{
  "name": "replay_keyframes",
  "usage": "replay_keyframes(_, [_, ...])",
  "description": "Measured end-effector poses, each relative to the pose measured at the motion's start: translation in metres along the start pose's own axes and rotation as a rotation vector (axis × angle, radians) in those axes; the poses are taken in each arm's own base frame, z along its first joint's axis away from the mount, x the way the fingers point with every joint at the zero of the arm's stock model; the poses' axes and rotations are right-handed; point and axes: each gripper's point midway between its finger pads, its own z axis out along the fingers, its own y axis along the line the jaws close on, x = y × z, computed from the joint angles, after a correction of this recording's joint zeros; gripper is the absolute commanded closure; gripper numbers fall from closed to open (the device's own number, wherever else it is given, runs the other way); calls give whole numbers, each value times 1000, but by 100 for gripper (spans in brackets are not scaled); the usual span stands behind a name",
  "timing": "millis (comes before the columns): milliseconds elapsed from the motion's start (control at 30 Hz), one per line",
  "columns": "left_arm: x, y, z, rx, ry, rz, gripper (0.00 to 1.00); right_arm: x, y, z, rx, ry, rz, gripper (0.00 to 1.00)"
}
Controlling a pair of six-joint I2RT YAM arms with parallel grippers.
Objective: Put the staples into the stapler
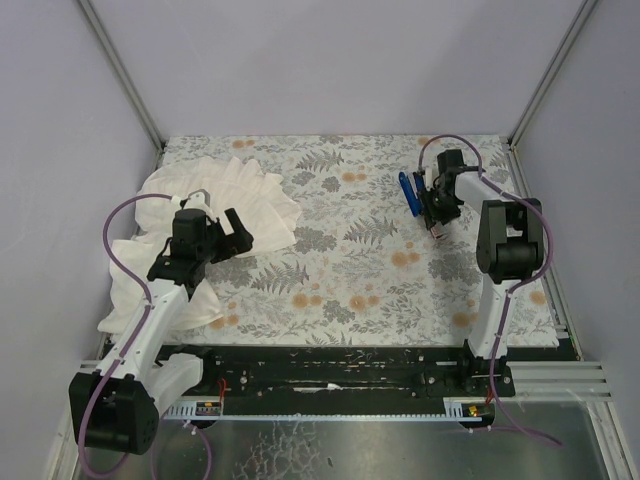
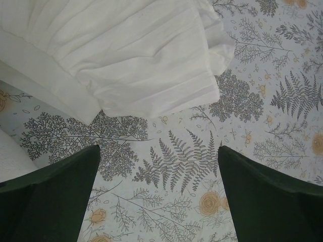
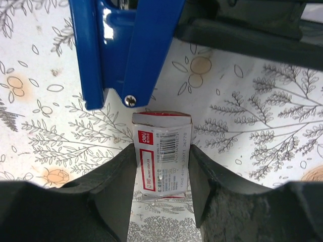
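Early stage, nothing loaded yet. Staple box (image 3: 161, 156) lies on the desk (image 3: 262, 116) between the right hand (image 3: 162, 174) fingers, snug both sides; can't tell if clamped. Blue stapler (image 3: 118, 45) just beyond the box. Left hand (image 2: 159, 191) spread apart, empty, near white cloth (image 2: 126, 50).

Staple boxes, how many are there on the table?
1. The staple box sits between the fingers of the right gripper, near the blue stapler; the white cloth could hide more.
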Motion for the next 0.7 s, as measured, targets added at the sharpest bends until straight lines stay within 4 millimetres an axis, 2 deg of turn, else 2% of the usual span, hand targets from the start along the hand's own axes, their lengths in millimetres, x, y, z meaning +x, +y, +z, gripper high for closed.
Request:
replay_keyframes(233, [-4, -2, -4, 8, -20, 1, 0, 8, 2, -13, 10, -3, 18, 50])
replay_keyframes(333, [-6, -3, -4, 10, -26, 2, 0, 5, 7, -31, 10, -34, 23, 50])
replay_keyframes(433, [-6, -3, -4, 11, -26, 2, 0, 1, 24, -53, 5, -76, 5, 51])
replay_keyframes(533, [-7, -3, -4, 12, -29, 2, 0, -5, 65, -71, -29, -118, -66, 51])
replay_keyframes(700, [-8, -2, -4, 3, -33, 2, 0, -2, 176, -79, -158, -140, -271, 51])
